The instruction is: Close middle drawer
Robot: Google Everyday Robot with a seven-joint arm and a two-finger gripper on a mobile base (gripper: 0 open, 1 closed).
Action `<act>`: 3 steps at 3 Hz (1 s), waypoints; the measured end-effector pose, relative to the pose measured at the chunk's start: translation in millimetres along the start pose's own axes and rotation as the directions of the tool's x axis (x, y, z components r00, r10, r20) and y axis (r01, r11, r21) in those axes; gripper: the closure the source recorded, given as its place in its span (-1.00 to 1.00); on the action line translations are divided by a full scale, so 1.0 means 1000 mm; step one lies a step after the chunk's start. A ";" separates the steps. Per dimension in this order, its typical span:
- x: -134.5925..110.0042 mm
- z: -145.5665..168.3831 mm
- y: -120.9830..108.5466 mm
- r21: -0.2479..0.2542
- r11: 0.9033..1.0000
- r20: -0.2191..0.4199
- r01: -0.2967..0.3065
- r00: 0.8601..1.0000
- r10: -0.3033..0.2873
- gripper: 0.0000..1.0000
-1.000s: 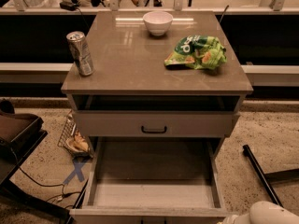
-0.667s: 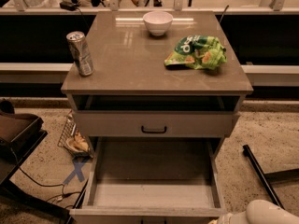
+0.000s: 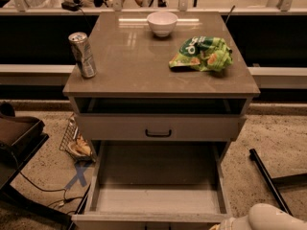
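At the bottom of the cabinet [image 3: 249, 87], the middle drawer [image 3: 158, 200] stood pulled far out toward the camera, its bare floor and both side walls in plain view and its front rail at the lower edge of the view. Above it the upper drawer [image 3: 120, 127] sat nearly in, its black handle [image 3: 158, 133] centred, with a dark gap between its top edge and the cabinet top. On that top a white bowl [image 3: 162, 23] stood at the back middle; what lay inside it could not be made out. A can [image 3: 82, 54] stood upright near the left edge, and a green bag [image 3: 201, 54] lay crumpled toward the right, well apart from both. The gripper [image 3: 223, 225] was at the bottom right, just beside the right front corner of the middle drawer and mostly cut off by the frame, so whether it was open or closed could not be told; the pale rounded arm [image 3: 271, 218] showed behind it. On the floor, a wire basket [image 3: 76, 145] lay against the cabinet's left side with a blue tape cross [image 3: 79, 175] near it, a cable [image 3: 38, 188] trailed further left, and a black bar [image 3: 268, 181] lay slantwise to the right of the drawer.
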State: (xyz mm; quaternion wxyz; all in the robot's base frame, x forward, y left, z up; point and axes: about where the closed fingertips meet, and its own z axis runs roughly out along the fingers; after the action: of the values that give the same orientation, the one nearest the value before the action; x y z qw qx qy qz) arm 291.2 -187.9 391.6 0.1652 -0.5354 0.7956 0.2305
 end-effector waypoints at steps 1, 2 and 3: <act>-0.016 0.013 -0.009 -0.018 0.999 0.005 0.046 0.999 -0.046 1.00; -0.028 0.016 -0.015 -0.028 0.997 0.005 0.077 0.997 -0.076 1.00; -0.072 0.037 -0.064 -0.044 0.982 0.019 0.181 0.983 -0.181 1.00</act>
State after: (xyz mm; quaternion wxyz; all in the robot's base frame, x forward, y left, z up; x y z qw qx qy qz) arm 378.0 -132.5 384.7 0.1791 -0.6074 0.7369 0.2366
